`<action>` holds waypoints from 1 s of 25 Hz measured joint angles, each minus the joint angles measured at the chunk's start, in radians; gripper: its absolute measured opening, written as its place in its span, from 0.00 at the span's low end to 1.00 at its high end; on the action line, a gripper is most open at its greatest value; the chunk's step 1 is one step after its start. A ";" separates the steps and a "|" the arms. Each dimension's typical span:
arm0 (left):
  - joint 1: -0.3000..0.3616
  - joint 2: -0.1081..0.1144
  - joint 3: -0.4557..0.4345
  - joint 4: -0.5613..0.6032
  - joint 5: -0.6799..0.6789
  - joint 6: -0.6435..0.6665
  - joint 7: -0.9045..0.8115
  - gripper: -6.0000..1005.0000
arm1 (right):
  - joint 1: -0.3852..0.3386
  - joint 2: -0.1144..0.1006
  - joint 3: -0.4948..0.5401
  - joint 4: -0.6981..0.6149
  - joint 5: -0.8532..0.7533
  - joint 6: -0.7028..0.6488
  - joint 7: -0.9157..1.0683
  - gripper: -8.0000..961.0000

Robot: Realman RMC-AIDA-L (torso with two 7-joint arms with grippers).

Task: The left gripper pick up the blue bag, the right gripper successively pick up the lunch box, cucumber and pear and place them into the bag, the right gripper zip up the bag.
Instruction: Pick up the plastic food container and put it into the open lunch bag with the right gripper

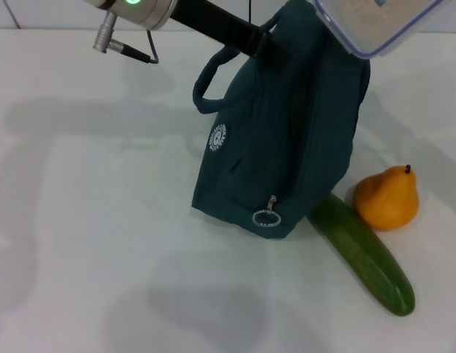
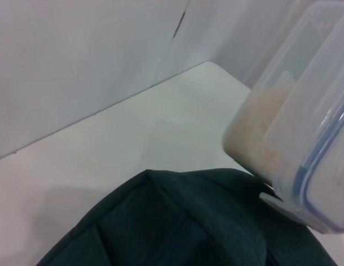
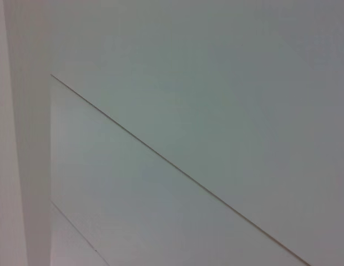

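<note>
Teal blue bag (image 1: 287,140) with unreadable round white logo (image 1: 218,137), lunch box (image 1: 371,22) above

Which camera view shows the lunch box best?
The left wrist view: the lunch box fills its side, tilted over the blue bag, with pale contents visible. The head view shows only one corner; the right wrist view shows none.

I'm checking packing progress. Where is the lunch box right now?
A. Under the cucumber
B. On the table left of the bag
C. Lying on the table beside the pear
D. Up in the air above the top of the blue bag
D: the lunch box is tilted above the top of the blue bag, off the table, while the cucumber and pear lie on the table beside the bag.
</note>
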 joint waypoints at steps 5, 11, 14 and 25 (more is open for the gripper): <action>-0.014 0.000 -0.003 0.000 -0.003 0.000 -0.007 0.04 | 0.008 0.000 -0.001 0.004 -0.003 0.017 -0.008 0.11; -0.023 0.002 -0.005 -0.001 -0.004 0.000 -0.016 0.04 | 0.011 0.000 -0.013 0.005 -0.006 0.041 -0.013 0.11; -0.027 0.005 -0.006 -0.001 -0.005 0.000 -0.020 0.04 | 0.011 0.000 -0.018 0.013 -0.007 0.053 -0.023 0.11; -0.043 0.009 -0.006 -0.001 -0.030 0.000 -0.034 0.04 | -0.001 0.000 -0.040 0.038 -0.009 0.095 -0.051 0.11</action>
